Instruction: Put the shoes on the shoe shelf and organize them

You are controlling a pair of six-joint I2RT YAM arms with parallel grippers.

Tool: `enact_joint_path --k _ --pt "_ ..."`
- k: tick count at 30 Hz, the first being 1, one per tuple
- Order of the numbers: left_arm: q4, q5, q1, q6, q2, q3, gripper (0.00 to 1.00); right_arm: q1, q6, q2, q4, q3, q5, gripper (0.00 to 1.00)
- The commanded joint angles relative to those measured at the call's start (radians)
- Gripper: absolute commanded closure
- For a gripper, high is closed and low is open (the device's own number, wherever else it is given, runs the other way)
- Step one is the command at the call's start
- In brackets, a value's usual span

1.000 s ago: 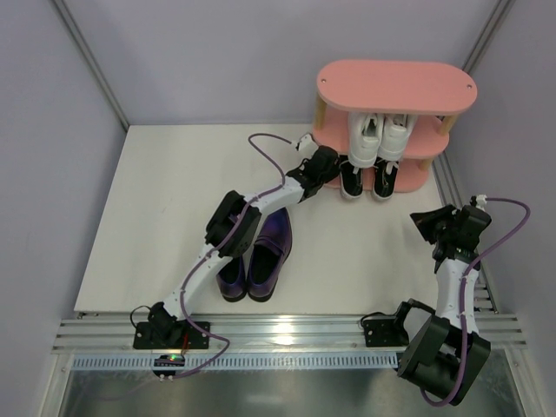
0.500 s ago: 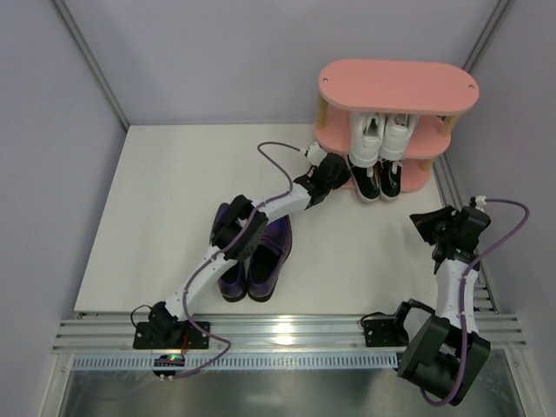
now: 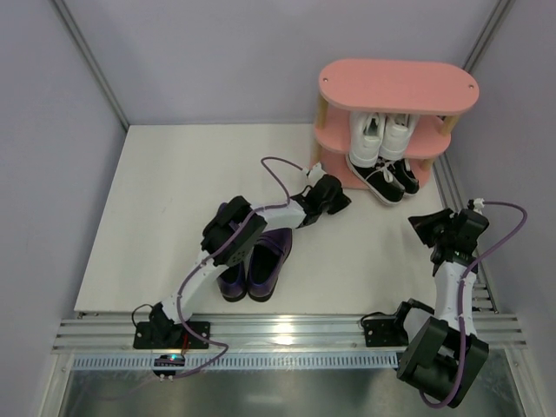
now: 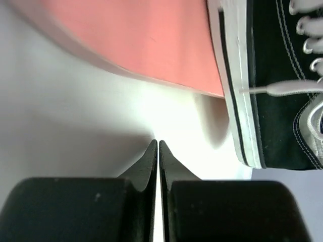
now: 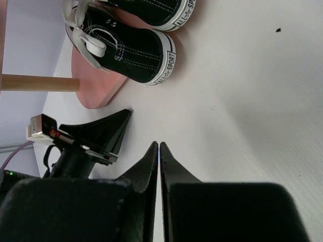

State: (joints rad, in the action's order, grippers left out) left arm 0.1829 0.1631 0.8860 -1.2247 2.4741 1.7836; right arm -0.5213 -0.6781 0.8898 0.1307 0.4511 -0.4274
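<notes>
While the shoe shelf (image 3: 395, 85) stands on the tabletop (image 3: 174, 191), you have the purple loafers (image 3: 265, 256) well in front of it, white sneakers (image 3: 380, 139) on its middle tier, black sneakers (image 3: 387, 181) skewed on its bottom tier, and both end effectors closed on nothing, left end effector (image 4: 157, 146) just beside its base, right end effector (image 5: 158, 146) near its front.

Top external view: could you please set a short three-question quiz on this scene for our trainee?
1. True or false: the purple loafers stand on the table, not on the shoe shelf.
2. Which tier holds the white sneakers? A top, B middle, C bottom.
3. Fill in: the left tool is ____ (open or shut).
Key: 1 true; 2 B; 3 shut.
</notes>
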Motion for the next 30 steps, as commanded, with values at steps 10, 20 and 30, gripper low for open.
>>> enact_joint_path --k 10,20,30 --pt "-0.022 0.006 -0.084 0.146 -0.326 -0.243 1.00 -0.068 -0.021 -0.002 -0.069 0.006 0.019 0.96" --pt "-0.115 0.046 -0.087 0.277 -0.730 -0.581 1.00 -0.227 -0.184 0.337 -0.331 0.159 -0.279 0.96" --pt "-0.091 0.021 -0.087 0.292 -0.961 -0.813 1.00 -0.210 -0.225 0.564 -0.525 0.215 -0.409 0.96"
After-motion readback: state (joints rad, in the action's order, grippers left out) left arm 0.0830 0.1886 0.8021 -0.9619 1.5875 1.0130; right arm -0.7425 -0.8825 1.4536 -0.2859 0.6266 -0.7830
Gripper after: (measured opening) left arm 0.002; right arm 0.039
